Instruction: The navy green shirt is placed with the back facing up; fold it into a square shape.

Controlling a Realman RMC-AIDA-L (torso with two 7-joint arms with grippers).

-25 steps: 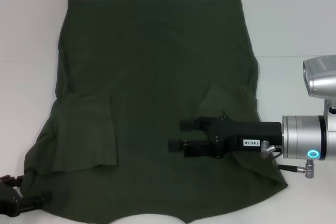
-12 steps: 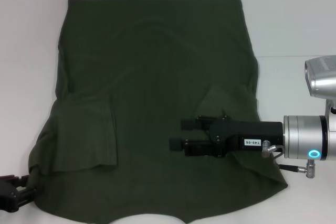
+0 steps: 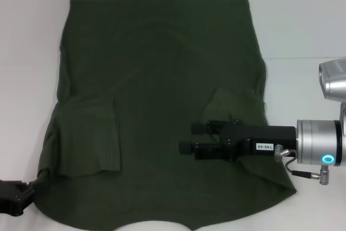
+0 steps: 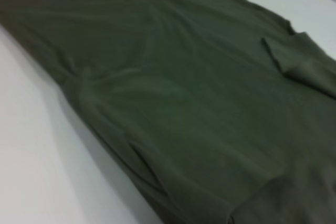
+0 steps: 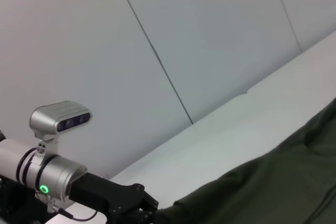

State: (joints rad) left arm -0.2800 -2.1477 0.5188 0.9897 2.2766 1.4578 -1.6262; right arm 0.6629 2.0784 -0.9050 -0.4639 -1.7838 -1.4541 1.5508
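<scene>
The navy green shirt (image 3: 162, 79) lies spread flat on the white table, plain side up, with both sleeves folded inward. My right gripper (image 3: 189, 137) hovers over the shirt's near right part, by the folded right sleeve (image 3: 232, 101). It points left and is open and empty. My left gripper (image 3: 16, 199) is at the shirt's near left corner, right at the fabric edge. It also shows in the right wrist view (image 5: 139, 205), touching the shirt's edge (image 5: 273, 192). The left wrist view shows the shirt (image 4: 173, 87) close up, with a folded sleeve (image 4: 299, 61).
The white table (image 3: 303, 25) surrounds the shirt, with bare surface on the left and right. A seam in the table (image 3: 303, 58) runs along the right side. A light wall (image 5: 184, 35) stands behind the table.
My left gripper has nearly closed, and the shirt's near left edge has drawn inward. My right gripper has drawn back slightly to the right.
</scene>
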